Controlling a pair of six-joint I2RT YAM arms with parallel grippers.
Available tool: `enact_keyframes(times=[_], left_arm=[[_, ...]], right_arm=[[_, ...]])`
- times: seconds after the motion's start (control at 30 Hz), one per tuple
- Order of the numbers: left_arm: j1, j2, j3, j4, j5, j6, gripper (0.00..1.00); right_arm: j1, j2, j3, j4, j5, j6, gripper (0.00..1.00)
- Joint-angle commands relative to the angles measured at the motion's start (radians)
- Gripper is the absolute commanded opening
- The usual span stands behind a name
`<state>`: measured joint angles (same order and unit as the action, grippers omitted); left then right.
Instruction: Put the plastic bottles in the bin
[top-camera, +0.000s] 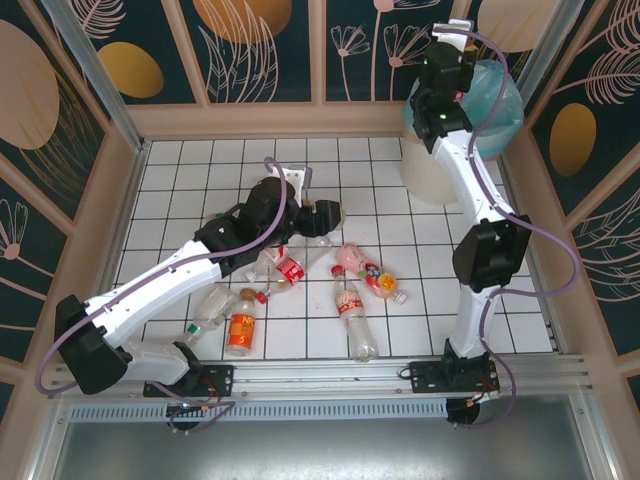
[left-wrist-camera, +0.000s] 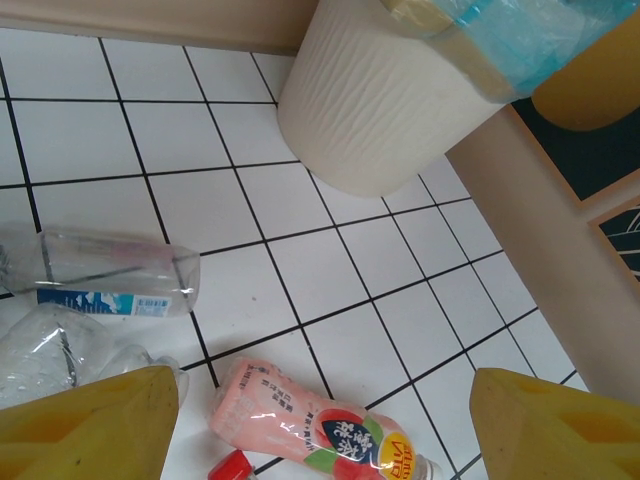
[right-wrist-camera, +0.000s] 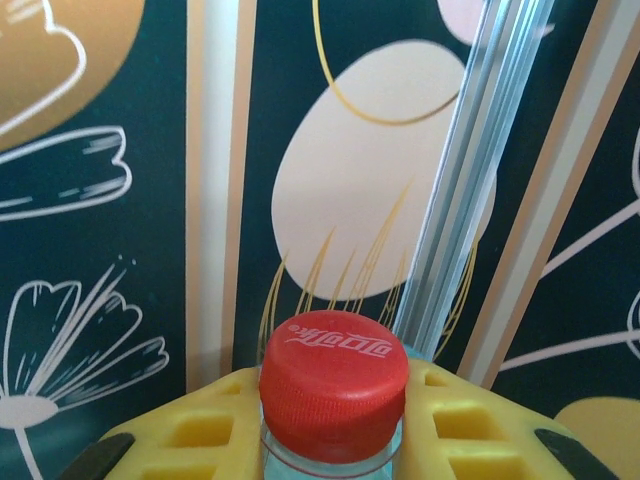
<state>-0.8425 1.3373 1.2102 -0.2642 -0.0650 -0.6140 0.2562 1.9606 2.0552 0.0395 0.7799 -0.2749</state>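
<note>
Far right corner of the tiled floor: the bin (top-camera: 432, 176), a cream bucket with a light blue liner, stands against the wall. The right arm reaches out over its rim. The right gripper (right-wrist-camera: 335, 430) is pinched on a red-capped bottle (right-wrist-camera: 334, 385), neck up between the yellow fingers (right-wrist-camera: 200, 435), cap facing the patterned wall panel.

Mid-floor: the left arm stretches toward the centre. The left gripper (left-wrist-camera: 325, 425) is spread wide, nothing between the fingers. Under it lies a pink bottle (left-wrist-camera: 310, 425) on its side. To its left are a clear bottle with a blue-and-white label (left-wrist-camera: 110, 275) and a crumpled clear bottle (left-wrist-camera: 50, 350), close together. From this wrist the bin (left-wrist-camera: 370, 110) is seen farther off to the right.

Near half of the floor: an orange-labelled bottle (top-camera: 240, 326) lies near left. A red-labelled bottle (top-camera: 354, 312) lies near centre, well apart from the bin.
</note>
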Motion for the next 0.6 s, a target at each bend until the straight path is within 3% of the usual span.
enact_keyframes(times=[0.0,0.07,0.2,0.27,0.57], left_arm=[[0.006,-0.021,-0.011,0.028,-0.015,-0.012,0.77],[0.005,-0.022,-0.009,0.025,-0.016,-0.013,0.77],[0.005,-0.027,-0.011,0.025,-0.018,-0.015,0.77],[0.006,-0.029,-0.014,0.025,-0.022,-0.018,0.77],[0.005,-0.038,-0.023,0.025,-0.029,-0.024,0.77]], right_arm=[[0.001,0.004,0.044,-0.060,-0.014,0.073,0.01],[0.001,0.006,0.058,-0.088,-0.022,0.085,0.09],[0.000,-0.001,0.070,-0.113,-0.038,0.114,0.42],[0.001,0.000,0.083,-0.123,-0.041,0.119,0.51],[0.003,-0.001,0.116,-0.150,-0.043,0.119,0.56]])
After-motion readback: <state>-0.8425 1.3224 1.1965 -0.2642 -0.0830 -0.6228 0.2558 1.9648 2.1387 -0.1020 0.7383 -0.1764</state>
